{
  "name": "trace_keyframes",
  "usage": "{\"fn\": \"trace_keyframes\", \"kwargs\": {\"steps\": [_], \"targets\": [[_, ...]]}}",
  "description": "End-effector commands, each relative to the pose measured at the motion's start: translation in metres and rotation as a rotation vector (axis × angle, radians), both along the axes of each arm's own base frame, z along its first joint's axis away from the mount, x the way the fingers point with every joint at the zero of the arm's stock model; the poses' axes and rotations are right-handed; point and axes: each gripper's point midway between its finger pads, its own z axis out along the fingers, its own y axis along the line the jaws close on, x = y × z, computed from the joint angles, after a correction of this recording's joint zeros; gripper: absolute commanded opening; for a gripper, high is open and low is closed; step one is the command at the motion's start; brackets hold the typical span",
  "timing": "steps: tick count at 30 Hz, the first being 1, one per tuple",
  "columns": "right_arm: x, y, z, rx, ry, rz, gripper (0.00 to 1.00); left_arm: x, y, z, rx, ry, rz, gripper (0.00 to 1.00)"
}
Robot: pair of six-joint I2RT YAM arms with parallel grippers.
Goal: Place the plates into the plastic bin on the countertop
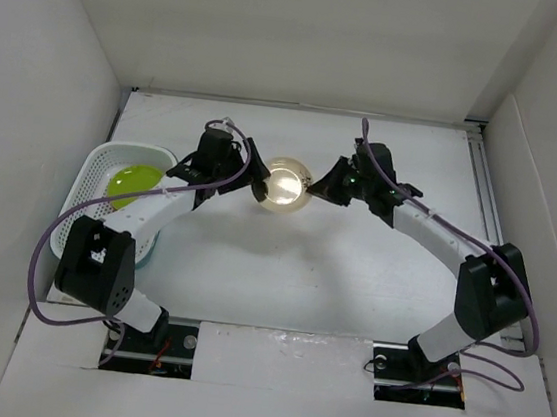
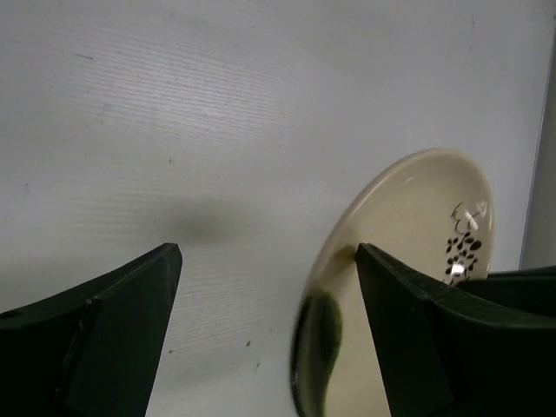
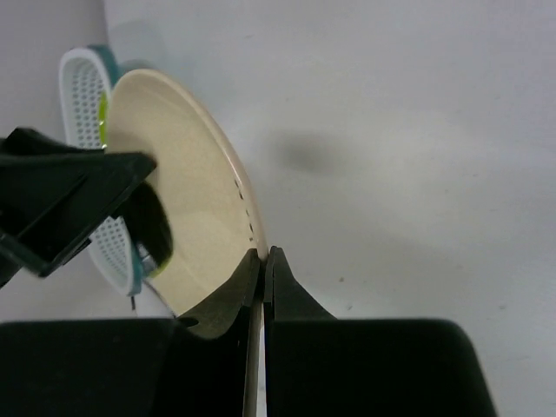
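So far one plate shows as done: a lime green plate [image 1: 133, 182] lies flat inside the bin [image 1: 82, 186], which stands at the left side of the desk [image 1: 300, 281]. Only its green top shows, so I cannot tell whether more plates lie under it.

A second plate is under way. A beige plate [image 1: 285, 181] with dark markings hangs to the right of the bin, near it but not over it. It is tipped up on edge and, judging by the shadow below, clear of the desk. The right tool [image 3: 263, 254] is clamped on its rim, on the side away from the bin, with only the thin edge between the fingers. The left tool [image 2: 267, 252] stands on the bin side of that plate with its fingers wide apart, gripping nothing. The plate's rim sits just beside one finger, and I cannot tell whether they touch. This looks like a hand-over towards the left tool, not yet made.

Left to do, as I judge it: bring the beige plate across to the bin and set it down inside, then deal with any plates out of view.

Counted: two plates in view, one green and one beige, and no other plate shows. One bin. Two tools.
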Motion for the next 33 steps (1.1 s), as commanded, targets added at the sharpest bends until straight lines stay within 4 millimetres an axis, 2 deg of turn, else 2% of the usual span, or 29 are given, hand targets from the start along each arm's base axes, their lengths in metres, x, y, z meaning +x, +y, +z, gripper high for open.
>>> {"fn": "trace_keyframes", "kwargs": {"steps": [1, 3, 4, 5, 6, 7, 8, 11, 12, 15, 16, 17, 18, 19, 21, 22, 24, 25, 26, 28, 29, 31, 32, 33], "targets": [[-0.008, 0.032, 0.044, 0.152, -0.094, 0.107, 0.00, 0.010, -0.003, 0.008, -0.027, -0.050, 0.013, 0.76], [-0.010, 0.039, 0.033, 0.154, -0.070, 0.135, 0.00, 0.010, -0.003, 0.008, -0.027, -0.050, 0.013, 0.58], [-0.011, 0.041, 0.037, 0.168, -0.081, 0.149, 0.00, 0.010, -0.003, 0.008, -0.027, -0.050, 0.013, 0.46], [-0.012, 0.045, 0.035, 0.178, -0.074, 0.170, 0.00, 0.011, -0.001, 0.008, -0.021, -0.052, 0.022, 0.13], [-0.010, 0.046, 0.033, 0.180, -0.077, 0.171, 0.04, 0.010, 0.001, 0.009, -0.016, -0.054, 0.031, 0.00], [-0.010, 0.046, 0.033, 0.180, -0.077, 0.171, 0.13, 0.010, 0.003, 0.008, -0.007, -0.048, 0.038, 0.00], [-0.009, 0.047, 0.034, 0.183, -0.085, 0.171, 0.26, 0.011, 0.011, 0.016, -0.002, -0.063, 0.063, 0.00], [-0.006, 0.042, 0.030, 0.156, -0.103, 0.150, 0.77, 0.017, 0.034, 0.031, -0.001, -0.079, 0.124, 0.00], [-0.001, 0.034, 0.026, 0.144, -0.100, 0.121, 0.86, 0.023, 0.057, 0.029, 0.005, -0.068, 0.180, 0.00], [0.000, 0.016, 0.011, 0.114, -0.089, 0.089, 0.88, 0.029, 0.097, 0.054, -0.005, -0.109, 0.266, 0.00], [-0.002, 0.010, -0.001, 0.095, -0.072, 0.084, 0.89, 0.030, 0.127, 0.053, -0.011, -0.106, 0.346, 0.00], [-0.005, 0.008, -0.007, 0.089, -0.058, 0.084, 0.89, 0.028, 0.141, 0.056, -0.032, -0.109, 0.397, 0.00], [-0.009, 0.006, -0.011, 0.081, -0.057, 0.088, 0.89, 0.023, 0.164, 0.067, -0.019, -0.141, 0.484, 0.00], [-0.012, 0.004, -0.017, 0.075, -0.043, 0.088, 0.89, 0.018, 0.194, 0.063, -0.008, -0.141, 0.578, 0.00], [-0.028, 0.010, -0.035, 0.055, -0.011, 0.112, 0.89, 0.007, 0.223, 0.065, -0.014, -0.149, 0.702, 0.00], [-0.034, 0.016, -0.037, 0.056, -0.013, 0.128, 0.89, -0.004, 0.248, 0.069, 0.017, -0.166, 0.810, 0.00], [-0.050, 0.029, -0.055, 0.025, 0.008, 0.159, 0.89, -0.015, 0.271, 0.061, 0.071, -0.146, 0.933, 0.00], [-0.048, 0.031, -0.052, 0.038, -0.003, 0.154, 0.89, -0.020, 0.277, 0.058, 0.084, -0.131, 0.976, 0.00], [-0.056, 0.037, -0.057, 0.039, 0.009, 0.182, 0.89, -0.021, 0.283, 0.054, 0.104, -0.114, 1.011, 0.00], [-0.061, 0.043, -0.056, 0.044, 0.001, 0.201, 0.89, -0.027, 0.298, 0.043, 0.135, -0.067, 1.082, 0.00], [-0.068, 0.049, -0.055, 0.048, 0.004, 0.225, 0.89, -0.029, 0.313, 0.034, 0.139, -0.038, 1.128, 0.00], [-0.072, 0.054, -0.055, 0.048, 0.005, 0.241, 0.89, -0.028, 0.328, 0.028, 0.105, -0.020, 1.149, 0.00], [-0.073, 0.054, -0.055, 0.048, 0.005, 0.241, 0.89, -0.026, 0.330, 0.016, 0.086, 0.020, 1.139, 0.00], [-0.076, 0.057, -0.051, 0.053, -0.004, 0.253, 0.89, -0.031, 0.342, 0.011, 0.076, 0.038, 1.168, 0.00]]}}
